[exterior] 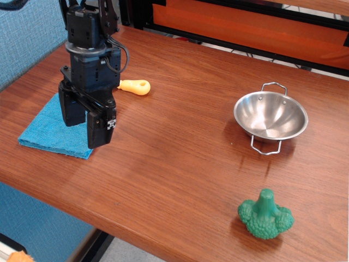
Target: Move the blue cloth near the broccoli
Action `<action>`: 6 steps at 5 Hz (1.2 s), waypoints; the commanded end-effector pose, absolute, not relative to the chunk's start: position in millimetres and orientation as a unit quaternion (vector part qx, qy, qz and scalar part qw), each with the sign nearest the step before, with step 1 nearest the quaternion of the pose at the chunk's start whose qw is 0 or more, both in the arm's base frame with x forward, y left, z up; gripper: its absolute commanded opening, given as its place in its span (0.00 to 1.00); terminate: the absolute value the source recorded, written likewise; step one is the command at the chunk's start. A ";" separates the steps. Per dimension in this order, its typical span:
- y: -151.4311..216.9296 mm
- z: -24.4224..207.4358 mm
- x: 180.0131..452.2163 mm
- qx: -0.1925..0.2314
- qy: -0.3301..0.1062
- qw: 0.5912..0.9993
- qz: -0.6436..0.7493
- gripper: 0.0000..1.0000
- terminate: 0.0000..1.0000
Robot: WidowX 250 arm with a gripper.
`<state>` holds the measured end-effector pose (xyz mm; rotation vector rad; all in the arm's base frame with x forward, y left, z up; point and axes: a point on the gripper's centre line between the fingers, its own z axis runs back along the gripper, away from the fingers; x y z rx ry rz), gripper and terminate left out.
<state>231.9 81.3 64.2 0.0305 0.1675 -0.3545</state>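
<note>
The blue cloth lies flat and folded at the left edge of the wooden table. My gripper hangs over its right part with its two black fingers spread apart, open and empty, the tips just above or at the cloth. The green toy broccoli lies head-down with its stalk up at the front right of the table, far from the cloth.
A steel bowl with wire handles stands at the right, behind the broccoli. A small yellow-orange toy lies just behind and right of the gripper. The table's front edge runs diagonally below the cloth.
</note>
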 end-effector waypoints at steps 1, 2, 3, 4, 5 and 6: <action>81.3 64.2 231.9 0.015 0.083 0.981 -0.176 1.00 0.00; 107.2 65.0 237.1 0.010 0.033 0.994 -0.100 1.00 0.00; 129.9 67.5 241.5 0.026 -0.011 0.999 -0.042 1.00 0.00; 152.6 63.7 244.0 0.042 -0.042 0.998 0.007 1.00 0.00; 167.2 53.8 255.7 0.061 -0.049 0.996 0.032 1.00 0.00; 182.4 43.4 262.6 0.065 -0.069 0.994 0.055 1.00 0.00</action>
